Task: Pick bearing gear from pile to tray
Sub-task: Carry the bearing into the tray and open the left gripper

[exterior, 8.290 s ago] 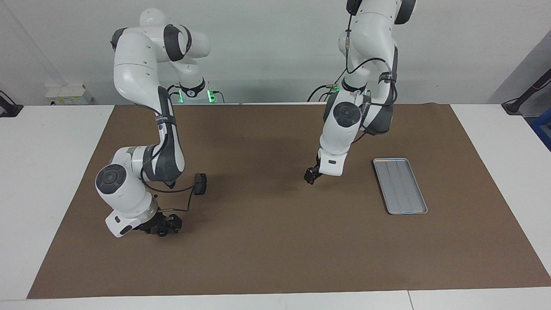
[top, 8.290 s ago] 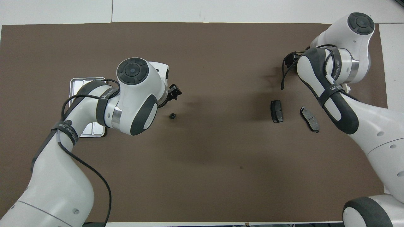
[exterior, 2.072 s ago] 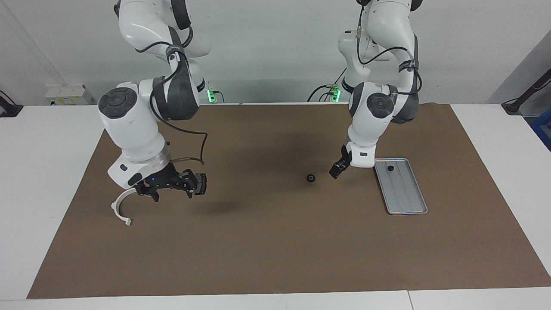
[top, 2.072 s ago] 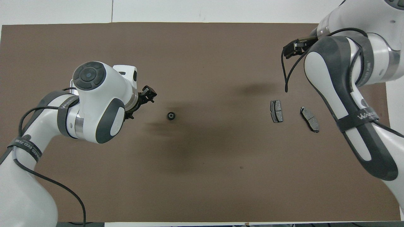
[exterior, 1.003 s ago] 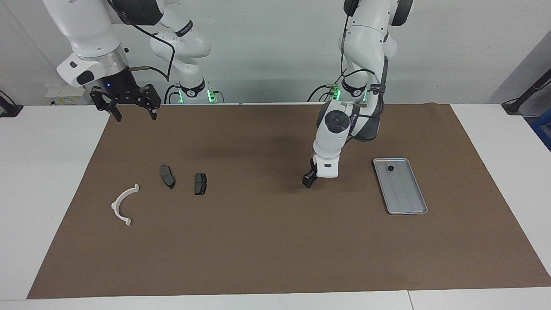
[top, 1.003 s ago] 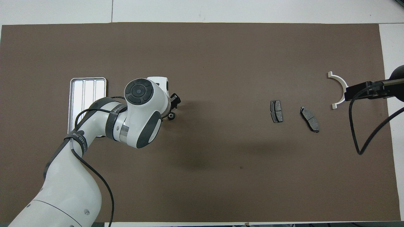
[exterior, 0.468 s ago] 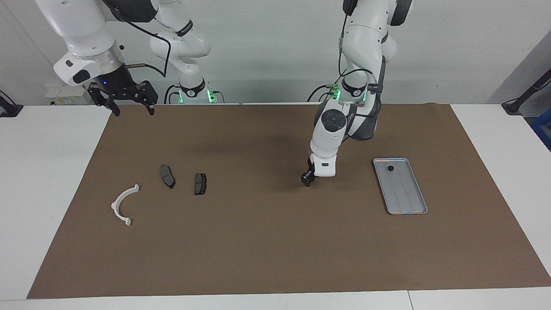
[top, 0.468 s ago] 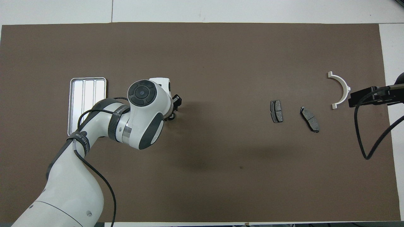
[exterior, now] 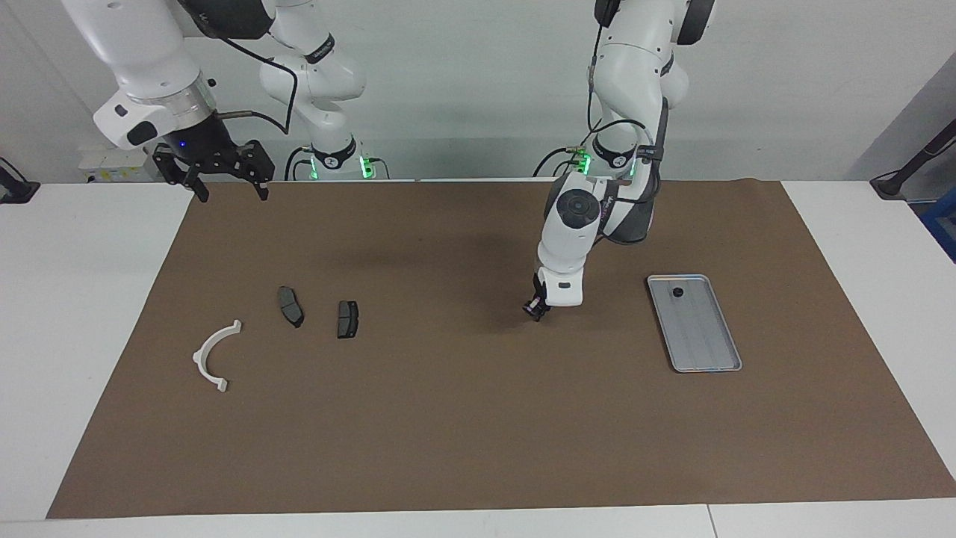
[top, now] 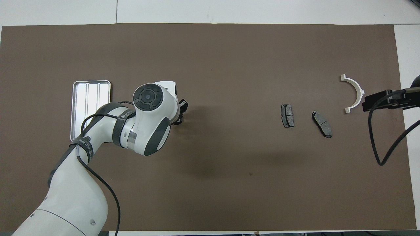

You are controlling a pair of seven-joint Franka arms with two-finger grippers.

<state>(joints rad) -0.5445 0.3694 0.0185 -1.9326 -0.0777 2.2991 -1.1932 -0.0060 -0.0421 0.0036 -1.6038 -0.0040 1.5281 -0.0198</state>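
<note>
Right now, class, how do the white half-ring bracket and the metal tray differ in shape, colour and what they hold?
The white half-ring bracket is a curved open arc; the tray is a flat rectangle with rounded corners and a raised rim. The bracket is white; the tray is silver-grey with lengthwise ridges. The bracket holds nothing; the tray holds one small black round piece. Both lie flat on the brown mat, toward opposite ends of the table.

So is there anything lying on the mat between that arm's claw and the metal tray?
Nothing visible. The left gripper is low on the brown mat, and the stretch to the tray is bare. One small black piece already lies in the tray.
</note>
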